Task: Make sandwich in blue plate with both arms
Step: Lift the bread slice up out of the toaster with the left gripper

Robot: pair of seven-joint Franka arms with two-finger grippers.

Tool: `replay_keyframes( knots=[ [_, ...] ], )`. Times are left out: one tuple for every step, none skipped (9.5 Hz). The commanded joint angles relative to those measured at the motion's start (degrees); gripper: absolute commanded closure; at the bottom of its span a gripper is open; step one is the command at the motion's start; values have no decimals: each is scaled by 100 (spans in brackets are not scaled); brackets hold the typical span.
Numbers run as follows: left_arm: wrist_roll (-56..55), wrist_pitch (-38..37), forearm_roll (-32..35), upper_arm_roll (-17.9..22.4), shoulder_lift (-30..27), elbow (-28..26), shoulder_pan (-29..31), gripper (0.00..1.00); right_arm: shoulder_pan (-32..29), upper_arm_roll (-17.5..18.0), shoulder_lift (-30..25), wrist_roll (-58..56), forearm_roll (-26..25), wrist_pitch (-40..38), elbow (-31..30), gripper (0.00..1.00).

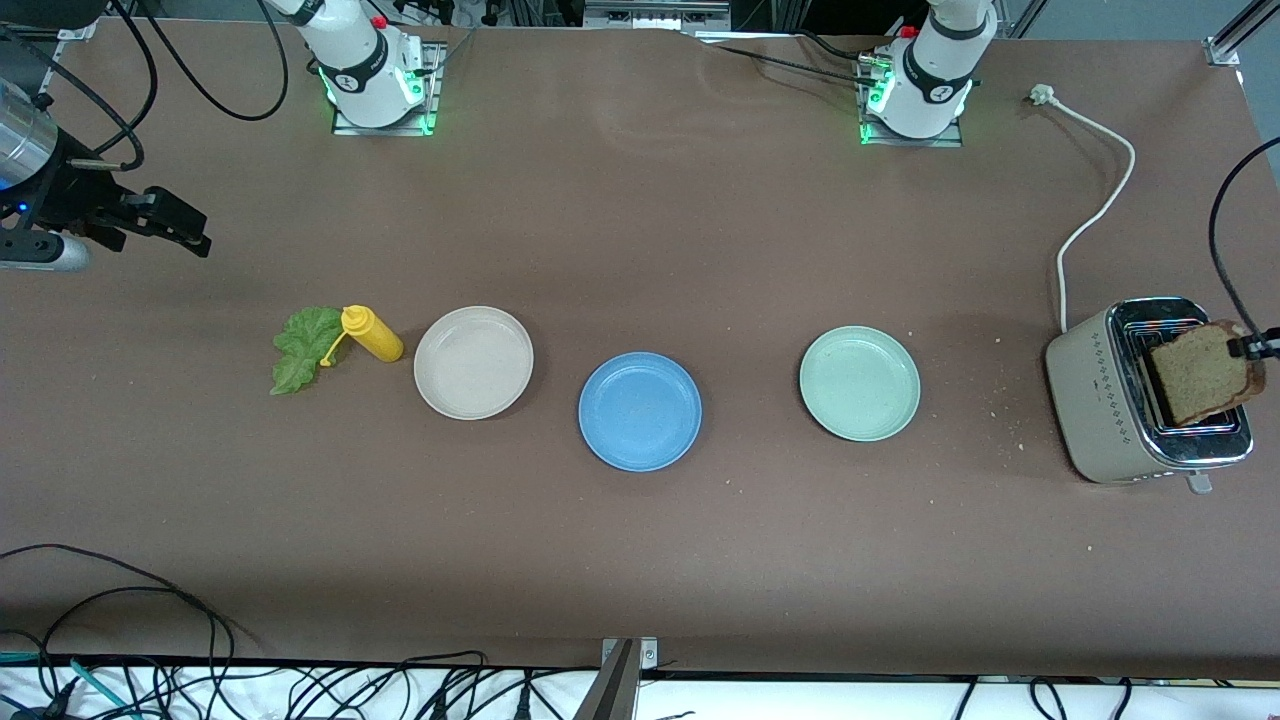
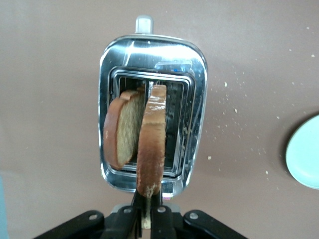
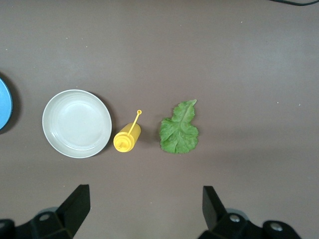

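My left gripper (image 2: pixel 148 209) is shut on the crust edge of a brown bread slice (image 2: pixel 151 144), which stands on edge, partly raised out of the toaster (image 2: pixel 149 47). A second slice (image 2: pixel 122 130) leans in the slot beside it. From the front, the held slice (image 1: pixel 1203 372) sticks up from the toaster (image 1: pixel 1100 400) with the left gripper (image 1: pixel 1255 346) at its edge. The blue plate (image 1: pixel 640 411) lies bare at mid-table. My right gripper (image 1: pixel 198 232) hangs open over the right arm's end of the table, above the lettuce leaf (image 3: pixel 180 128), holding nothing.
A yellow sauce bottle (image 1: pixel 372 334) lies between the lettuce (image 1: pixel 303 348) and a beige plate (image 1: pixel 473 362). A pale green plate (image 1: pixel 859 383) sits between the blue plate and the toaster. The toaster's white cord (image 1: pixel 1095 210) runs toward the bases. Crumbs dot the table near the toaster.
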Motion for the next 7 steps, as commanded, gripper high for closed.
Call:
replay_keyframes(
  knots=[
    [62, -841, 45, -92, -541, 192, -39, 100, 20, -17, 16, 40, 11, -91, 103, 0],
    [9, -1123, -320, -110, -752, 192, -39, 100, 20, -17, 16, 32, 2, -91, 103, 0],
    [-165, -1256, -794, -110, -893, 192, -39, 100, 20, -17, 16, 32, 11, -91, 103, 0],
    [-854, -1353, -929, -223, -990, 174, -56, 100, 20, -17, 16, 32, 11, -91, 103, 0],
    [-1523, -1424, -1000, -642, -1000, 183, -22, 100, 20, -17, 16, 32, 11, -91, 103, 0],
    [-2077, -1442, -1140, -881, -1035, 139, -22, 100, 20, -17, 16, 32, 11, -91, 103, 0],
    [-2605, -1442, -1576, -1022, -1035, 87, -30, 100, 20, -17, 16, 32, 11, -91, 103, 0]
  ],
)
